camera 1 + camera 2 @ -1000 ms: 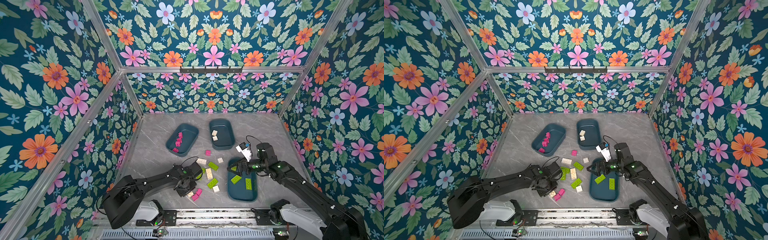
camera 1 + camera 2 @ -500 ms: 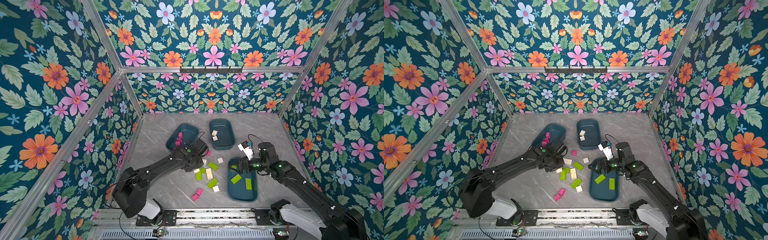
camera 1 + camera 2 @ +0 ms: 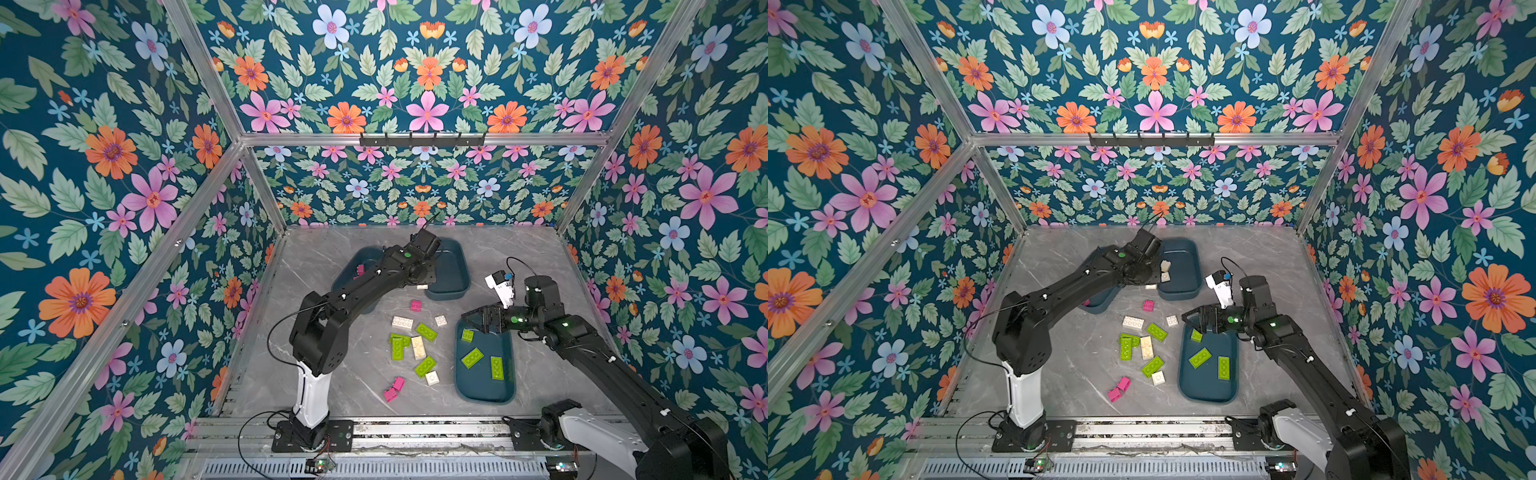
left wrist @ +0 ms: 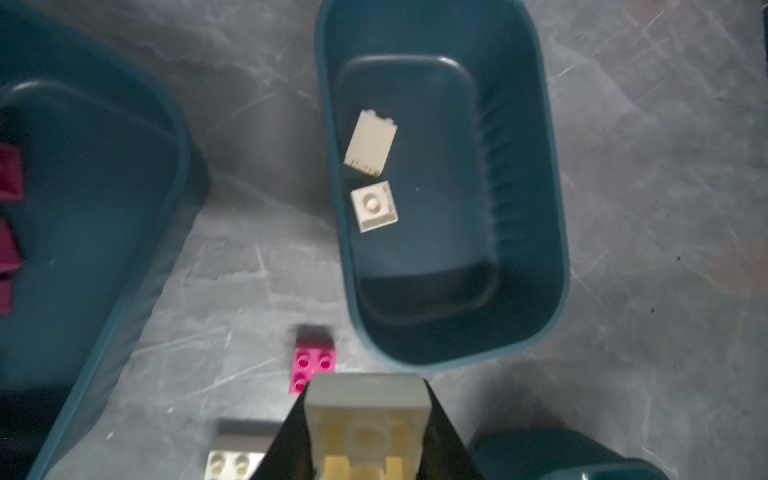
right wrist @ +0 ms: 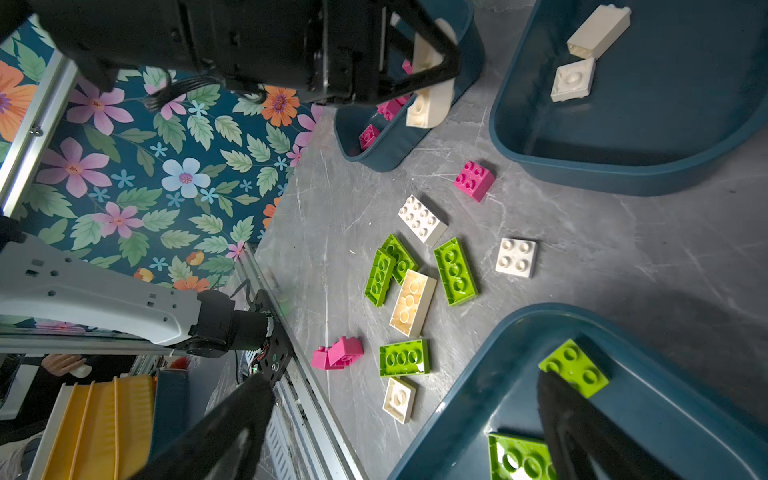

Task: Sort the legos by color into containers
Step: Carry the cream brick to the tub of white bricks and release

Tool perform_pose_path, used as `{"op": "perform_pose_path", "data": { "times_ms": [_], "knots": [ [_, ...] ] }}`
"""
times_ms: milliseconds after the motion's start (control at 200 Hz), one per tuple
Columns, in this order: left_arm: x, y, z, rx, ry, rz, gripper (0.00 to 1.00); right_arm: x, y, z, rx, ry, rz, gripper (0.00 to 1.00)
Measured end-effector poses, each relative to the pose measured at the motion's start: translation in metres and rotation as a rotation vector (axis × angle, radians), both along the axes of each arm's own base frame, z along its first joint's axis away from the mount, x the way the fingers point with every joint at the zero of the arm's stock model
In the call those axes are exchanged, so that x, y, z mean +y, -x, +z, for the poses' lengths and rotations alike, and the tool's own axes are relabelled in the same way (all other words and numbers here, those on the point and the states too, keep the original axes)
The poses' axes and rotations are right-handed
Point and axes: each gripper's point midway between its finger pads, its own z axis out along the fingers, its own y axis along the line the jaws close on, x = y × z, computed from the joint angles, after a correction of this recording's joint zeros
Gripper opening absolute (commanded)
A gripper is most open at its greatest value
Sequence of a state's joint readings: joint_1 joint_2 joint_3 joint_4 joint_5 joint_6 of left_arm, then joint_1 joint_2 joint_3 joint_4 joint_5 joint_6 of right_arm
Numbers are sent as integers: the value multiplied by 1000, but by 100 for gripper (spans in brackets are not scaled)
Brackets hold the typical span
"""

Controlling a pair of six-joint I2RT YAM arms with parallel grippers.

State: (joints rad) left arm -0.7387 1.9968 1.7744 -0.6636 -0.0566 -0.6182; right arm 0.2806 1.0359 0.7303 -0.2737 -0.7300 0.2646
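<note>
The left gripper (image 4: 365,434) is closed almost fully on a cream brick (image 4: 365,415), which is pinched between its two black fingers (image 4: 291,444) with the hollow underside turned toward the wrist camera. In both top views this gripper hangs above the grey marble table (image 3: 324,245), a little below the centre of the frame, just short of the near rim of the middle tub (image 3: 459,272). That tub holds two cream bricks (image 4: 370,143) lying close together. To its left sits the left tub (image 3: 365,257), largely covered by the left arm (image 3: 332,316), with pink bricks (image 5: 370,135) inside. The right gripper (image 3: 473,322), right of centre, has its jaws spread wide with nothing between them. It hovers over the far end of the near tub (image 3: 484,397), which lies in the lower right of the table and contains three lime green bricks (image 3: 472,358), each apart from the others. Loose bricks lie on the table between the tubs. A pink square brick (image 3: 416,305) is nearest the left gripper. Below it are a cream oblong brick (image 3: 402,322) and a small cream square brick (image 3: 440,320), with a green oblong brick (image 3: 427,331) between them. Lower still, two green bricks (image 3: 397,347) sit against a second cream oblong (image 3: 418,347). Beneath these, one more green brick (image 3: 424,366) lies just beside a cream square (image 3: 432,377). Toward the bottom of the table, two pink bricks (image 3: 394,388) touch each other.
</note>
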Motion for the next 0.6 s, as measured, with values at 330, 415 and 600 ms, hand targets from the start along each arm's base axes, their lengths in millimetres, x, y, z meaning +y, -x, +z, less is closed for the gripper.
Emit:
{"op": "perform_pose_path", "data": {
  "times_ms": [330,415,600],
  "knots": [
    [-36,-33,-32,-26,-14,-71,29,-3,-1,1,-13,17,2,99],
    [-41,-40,-42,-29,-25,-77,33,-3,0,0,-6,21,3,99],
    [-45,-44,-54,-24,-40,-92,58,-6,2,-4,8,36,1,99]
  ]
}}
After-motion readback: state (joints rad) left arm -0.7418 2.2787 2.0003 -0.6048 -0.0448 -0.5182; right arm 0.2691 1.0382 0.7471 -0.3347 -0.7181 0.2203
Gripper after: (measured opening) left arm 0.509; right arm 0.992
